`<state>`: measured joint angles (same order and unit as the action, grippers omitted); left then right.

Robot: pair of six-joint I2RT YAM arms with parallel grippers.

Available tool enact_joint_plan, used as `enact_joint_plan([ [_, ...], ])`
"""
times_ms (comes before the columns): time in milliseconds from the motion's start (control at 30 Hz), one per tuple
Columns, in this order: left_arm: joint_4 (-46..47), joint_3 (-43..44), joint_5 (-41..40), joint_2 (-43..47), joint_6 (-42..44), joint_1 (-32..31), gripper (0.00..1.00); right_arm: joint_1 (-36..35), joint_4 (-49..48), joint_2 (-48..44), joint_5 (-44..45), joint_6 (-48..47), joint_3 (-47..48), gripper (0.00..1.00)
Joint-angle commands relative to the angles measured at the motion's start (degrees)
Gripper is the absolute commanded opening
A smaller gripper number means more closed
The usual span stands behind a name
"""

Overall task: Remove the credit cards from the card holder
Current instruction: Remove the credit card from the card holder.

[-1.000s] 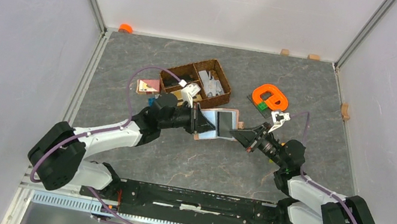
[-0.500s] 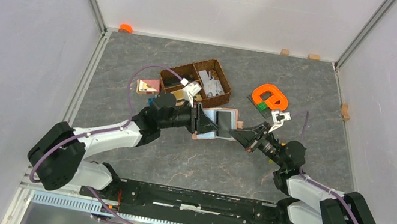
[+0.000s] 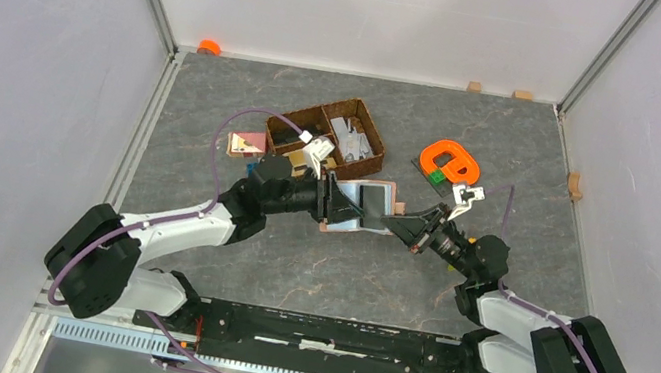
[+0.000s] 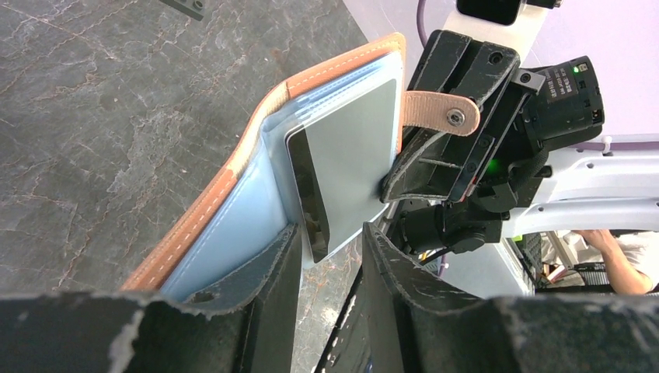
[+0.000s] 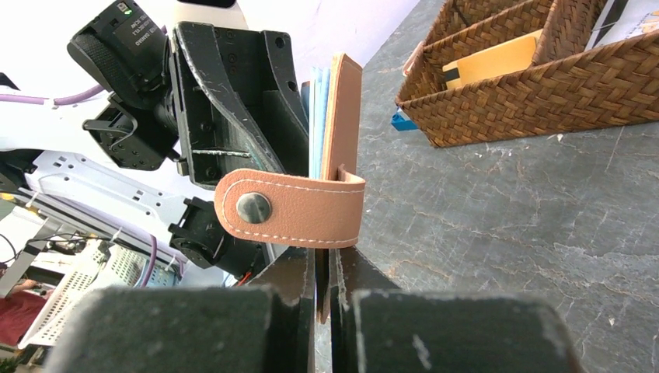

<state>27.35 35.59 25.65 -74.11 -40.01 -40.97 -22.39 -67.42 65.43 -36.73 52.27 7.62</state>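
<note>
The tan card holder (image 3: 374, 202) hangs open above the table between both arms. My right gripper (image 5: 326, 268) is shut on the lower edge of its cover (image 5: 343, 116), just under the snap tab (image 5: 291, 208). A pale grey card with a dark stripe (image 4: 350, 163) sticks partly out of the clear blue sleeves (image 4: 225, 233). Its lower corner reaches into the gap of my left gripper (image 4: 330, 229), whose jaws stand apart without pinching it. From above, the left gripper (image 3: 332, 199) meets the holder's left side and the right gripper (image 3: 392, 221) its right side.
A brown wicker basket (image 3: 335, 135) with papers stands just behind the holder, also in the right wrist view (image 5: 528, 85). A pink-and-white square piece (image 3: 245, 144) lies left of it. An orange ring on toy bricks (image 3: 449, 161) sits to the right.
My left gripper's jaws have spread apart around the card's corner. The right gripper stays shut on the holder, and both arms have barely moved.
</note>
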Motion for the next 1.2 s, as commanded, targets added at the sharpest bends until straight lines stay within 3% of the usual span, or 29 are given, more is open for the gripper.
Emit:
enact_joint_plan([
  [0, 1.1, -0.6, -2.3, -0.3, -0.9, 1.0, 0.41, -0.5, -12.3, 0.8, -4.0, 4.9, 0.1, 0.0],
  [433, 17.0, -3.1, 8.5, -1.9, -6.7, 1.7, 0.35, -0.5, -14.5, 2.4, -4.5, 6.6, 0.0, 0.0],
  [533, 19.4, -3.6, 9.7, -1.2, -7.3, 1.7, 0.29, -0.5, -14.8, 3.1, -4.5, 6.7, 0.1, 0.0],
  [767, 25.7, -4.4, 12.7, -1.7, -9.6, 1.7, 0.04, -0.5, -9.4, 4.0, -4.2, 4.5, 1.1, 0.0],
  [900, 29.6, -4.2, 15.2, -3.3, -11.7, 1.7, 0.04, -0.5, -9.2, 4.6, -4.4, 4.5, 1.4, 0.02],
  [1033, 28.5, -3.8, 15.2, -3.6, -11.3, 1.7, 0.11, -0.5, -9.4, 5.0, -4.8, 4.5, 1.6, 0.04],
  [1167, 26.3, -3.0, 15.3, -4.2, -10.6, 1.6, 0.11, -0.7, -10.0, 5.4, -5.6, 4.7, 2.0, 0.11],
])
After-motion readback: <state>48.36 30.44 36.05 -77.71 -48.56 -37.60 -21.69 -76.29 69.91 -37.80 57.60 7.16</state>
